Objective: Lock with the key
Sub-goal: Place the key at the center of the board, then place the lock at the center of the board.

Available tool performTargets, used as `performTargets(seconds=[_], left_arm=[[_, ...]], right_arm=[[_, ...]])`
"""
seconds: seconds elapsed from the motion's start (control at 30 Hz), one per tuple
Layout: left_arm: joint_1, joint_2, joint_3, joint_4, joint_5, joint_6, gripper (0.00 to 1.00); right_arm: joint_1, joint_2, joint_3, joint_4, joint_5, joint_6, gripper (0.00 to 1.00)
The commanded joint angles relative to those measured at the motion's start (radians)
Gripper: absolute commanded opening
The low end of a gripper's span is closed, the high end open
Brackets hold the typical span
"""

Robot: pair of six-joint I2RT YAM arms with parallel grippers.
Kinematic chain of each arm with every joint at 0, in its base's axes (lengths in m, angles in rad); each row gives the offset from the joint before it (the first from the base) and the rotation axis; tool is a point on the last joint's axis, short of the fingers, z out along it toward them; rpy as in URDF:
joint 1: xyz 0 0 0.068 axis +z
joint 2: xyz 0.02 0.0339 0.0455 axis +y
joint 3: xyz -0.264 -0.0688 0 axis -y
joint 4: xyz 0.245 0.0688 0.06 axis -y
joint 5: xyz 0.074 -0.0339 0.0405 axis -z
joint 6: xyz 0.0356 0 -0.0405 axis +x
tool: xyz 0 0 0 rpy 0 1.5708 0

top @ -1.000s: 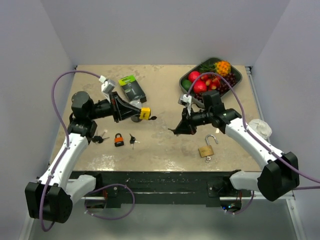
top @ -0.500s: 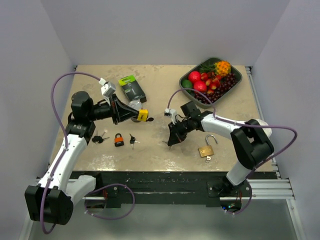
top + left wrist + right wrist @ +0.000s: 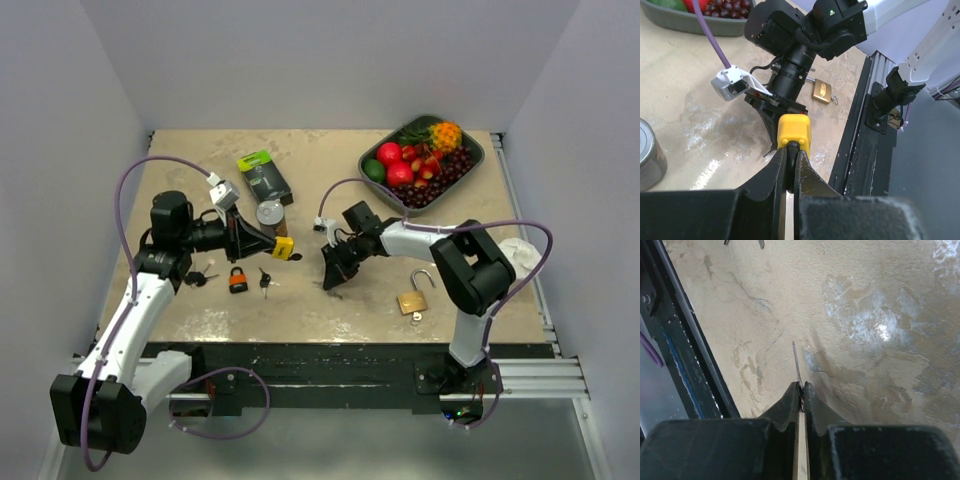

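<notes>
My left gripper [image 3: 268, 243] is shut on the black shackle of a yellow padlock [image 3: 285, 247], held off the table left of centre. In the left wrist view the yellow padlock [image 3: 794, 131] sticks out beyond the left gripper [image 3: 790, 152], its body pointing at the right arm's wrist [image 3: 800, 55]. My right gripper [image 3: 331, 281] is shut on a thin metal key. The key's blade [image 3: 796, 360] pokes out past the right gripper [image 3: 801, 386], low over the table. The two grippers are a short way apart.
An orange padlock [image 3: 238, 279] and loose keys [image 3: 200, 276] [image 3: 265, 278] lie at front left. An open brass padlock [image 3: 413, 300] lies front right. A can [image 3: 271, 213], a black-and-green box [image 3: 263, 178] and a fruit tray [image 3: 478, 160] stand further back.
My right arm has swung left and down with the key, towards the table's centre. My left gripper has dropped slightly nearer with the yellow padlock.
</notes>
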Motion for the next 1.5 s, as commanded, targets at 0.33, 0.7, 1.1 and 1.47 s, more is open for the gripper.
performTargets(seconds=[0.33, 0.7, 1.1, 1.47], left_arm=[[0.004, 0.025, 0.018, -0.168, 0.114, 0.136, 0.00], [0.002, 0.055, 0.084, -0.344, 0.309, 0.228, 0.00], [-0.056, -0.021, 0.036, -0.123, 0.371, -0.089, 0.00], [-0.156, -0.042, 0.032, 0.004, 0.354, -0.231, 0.00]], right_arm=[[-0.003, -0.221, 0.042, -0.007, 0.058, -0.107, 0.87], [0.007, -0.770, -0.211, 0.043, 0.003, -0.538, 0.99], [0.378, -0.967, -0.368, 0.434, 0.359, -0.610, 0.99], [0.463, -0.905, -0.397, 0.546, 0.443, -0.768, 0.99]])
